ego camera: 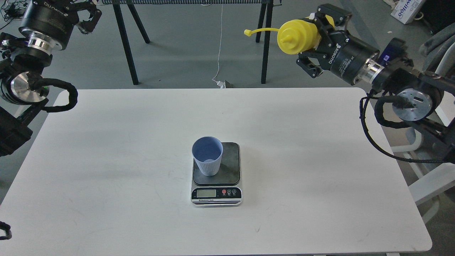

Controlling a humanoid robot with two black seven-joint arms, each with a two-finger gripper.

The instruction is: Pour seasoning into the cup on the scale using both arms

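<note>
The light-blue ribbed cup (207, 155) stands upright on the left part of the scale (231, 167), which sits at the table's middle. My right gripper (317, 38) is shut on the yellow seasoning bottle (296, 32), held high beyond the table's far right edge. The bottle lies on its side, with its nozzle and cap strap pointing left. It is well above and to the right of the cup. My left gripper (85, 14) is raised at the top left, off the table, with fingers spread and nothing in them.
The white table (106, 160) carries only the scale and cup. Black trestle legs (124, 42) and a white cable (219, 42) stand behind it. A white chair (426, 170) is off the right edge.
</note>
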